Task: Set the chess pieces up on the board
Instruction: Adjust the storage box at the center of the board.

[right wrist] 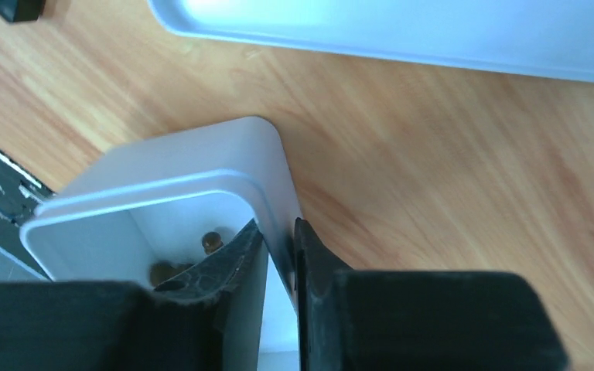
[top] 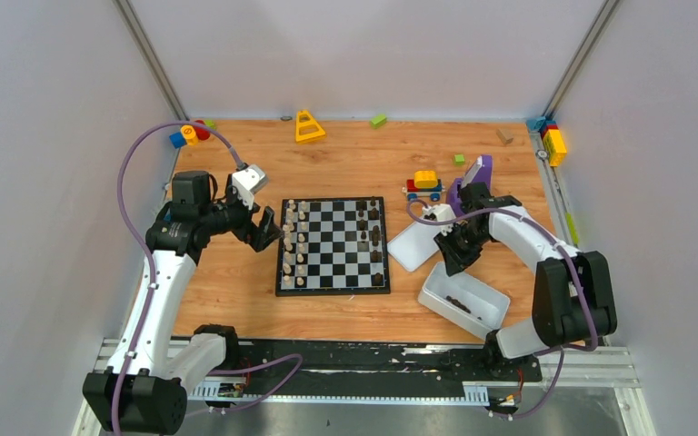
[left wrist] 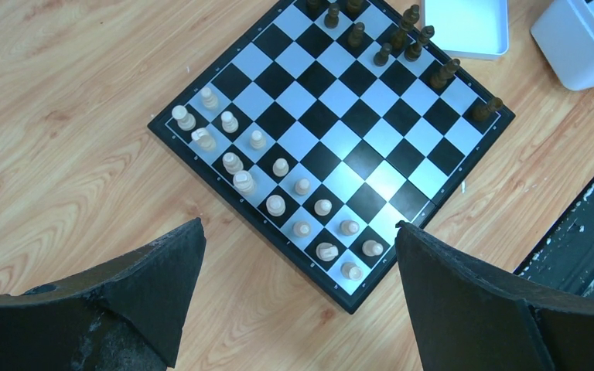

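Right gripper (right wrist: 278, 232) pinching wall of white plastic tray (right wrist: 178, 162); left gripper (left wrist: 298, 222) hanging agape. Tiny dark brown wooden chessmen (right wrist: 212, 242) likely handling light, tippy; pinching heads looking best.

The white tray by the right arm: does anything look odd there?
Yes. The right gripper straddles the tray at its corner wall, one finger inside and one outside. It appears to be pinching the tray itself rather than a piece. A few dark chess pieces lie inside it.
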Tool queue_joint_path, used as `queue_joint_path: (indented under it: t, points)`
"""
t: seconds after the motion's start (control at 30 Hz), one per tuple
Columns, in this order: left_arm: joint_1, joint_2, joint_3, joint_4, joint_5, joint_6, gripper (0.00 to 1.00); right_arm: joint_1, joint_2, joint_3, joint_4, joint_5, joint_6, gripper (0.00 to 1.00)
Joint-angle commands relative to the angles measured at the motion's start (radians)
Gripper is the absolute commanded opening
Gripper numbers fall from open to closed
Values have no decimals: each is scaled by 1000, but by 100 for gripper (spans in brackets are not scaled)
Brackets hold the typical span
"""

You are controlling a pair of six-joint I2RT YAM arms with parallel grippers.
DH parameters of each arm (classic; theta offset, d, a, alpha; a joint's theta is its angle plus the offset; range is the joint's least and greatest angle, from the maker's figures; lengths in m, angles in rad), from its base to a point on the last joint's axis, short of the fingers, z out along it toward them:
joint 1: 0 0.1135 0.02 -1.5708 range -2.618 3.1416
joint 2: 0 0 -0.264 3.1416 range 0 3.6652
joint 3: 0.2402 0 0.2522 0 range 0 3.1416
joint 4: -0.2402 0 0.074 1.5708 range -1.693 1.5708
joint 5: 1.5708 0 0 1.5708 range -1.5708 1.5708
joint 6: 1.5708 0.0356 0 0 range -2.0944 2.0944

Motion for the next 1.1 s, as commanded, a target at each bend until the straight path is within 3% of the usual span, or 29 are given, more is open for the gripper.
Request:
queue_joint_path:
  t: [0.0,0.2,0.53,0.83,1.07]
  points:
    - [6,-5,3,28,15,16,100,1,13,78,78,84,118,16]
    - [6,-6,-2,28,15,20,100,-13,44,115,82,218,229,3]
    - [6,4,-1,34,17,20,100,-34,-14,98,60,395,294,3]
    - [6,20,13,22,-4,20,100,-64,-49,87,58,456,306,13]
    - [6,47,35,11,-31,33,100,-66,-122,69,57,404,264,39]
